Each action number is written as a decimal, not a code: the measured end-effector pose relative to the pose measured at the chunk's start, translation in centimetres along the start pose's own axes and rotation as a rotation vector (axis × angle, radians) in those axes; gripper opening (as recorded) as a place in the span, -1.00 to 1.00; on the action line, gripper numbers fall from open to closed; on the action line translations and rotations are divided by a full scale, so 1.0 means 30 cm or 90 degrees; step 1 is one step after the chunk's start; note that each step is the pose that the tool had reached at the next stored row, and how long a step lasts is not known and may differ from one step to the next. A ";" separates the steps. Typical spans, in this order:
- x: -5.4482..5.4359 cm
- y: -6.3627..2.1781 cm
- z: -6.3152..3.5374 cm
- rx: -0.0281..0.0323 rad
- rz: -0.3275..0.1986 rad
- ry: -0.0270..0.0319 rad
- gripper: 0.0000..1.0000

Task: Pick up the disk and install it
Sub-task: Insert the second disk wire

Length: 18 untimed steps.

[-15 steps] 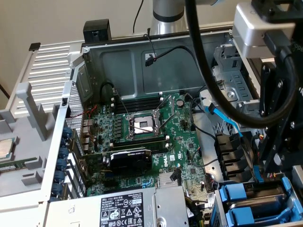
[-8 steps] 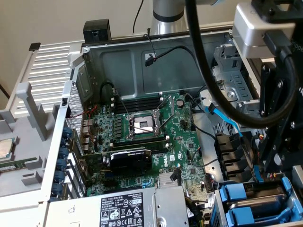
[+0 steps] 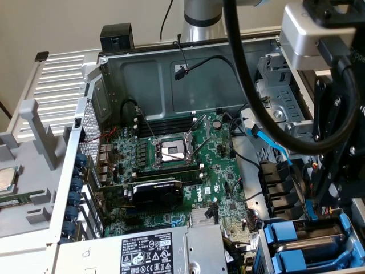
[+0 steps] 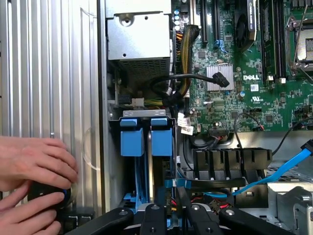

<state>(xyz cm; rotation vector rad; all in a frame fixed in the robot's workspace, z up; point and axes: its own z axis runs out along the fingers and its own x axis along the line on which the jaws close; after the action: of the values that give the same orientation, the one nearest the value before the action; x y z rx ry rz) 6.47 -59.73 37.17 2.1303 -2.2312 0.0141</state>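
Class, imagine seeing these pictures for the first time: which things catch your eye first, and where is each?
The green motherboard fills the open computer case. Bright blue drive carriers sit side by side in a bay at its edge, with the black claw close above them. A person's hands rest on the ribbed panel beside the case.

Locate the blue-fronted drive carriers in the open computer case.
The two blue-fronted drive carriers sit side by side at the exterior view's lower right, below the gripper, beside the green motherboard.

Motherboard (image 4: 254,78): we read "DELL" in white beside the heatsink.
Power supply label (image 3: 145,256): we see print and certification marks, too small to read.
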 end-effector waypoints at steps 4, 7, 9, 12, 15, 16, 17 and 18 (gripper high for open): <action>0.000 0.000 0.000 0.0012 -0.019 0.0006 -0.79; 0.000 0.000 0.000 0.0036 -0.064 0.0021 -0.79; 0.000 0.000 0.000 0.0047 -0.088 0.0028 -0.79; 0.000 0.000 0.000 0.0063 -0.122 0.0039 -0.79; 0.000 0.000 0.000 0.0080 -0.157 0.0051 -0.79; 0.000 0.000 0.000 0.0085 -0.169 0.0054 -0.79; 0.000 0.000 0.000 0.0091 -0.180 0.0058 -0.79; 0.000 0.000 0.000 0.0096 -0.192 0.0062 -0.79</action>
<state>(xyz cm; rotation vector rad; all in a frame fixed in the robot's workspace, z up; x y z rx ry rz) 6.47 -59.73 37.17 2.4435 -1.8871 0.0280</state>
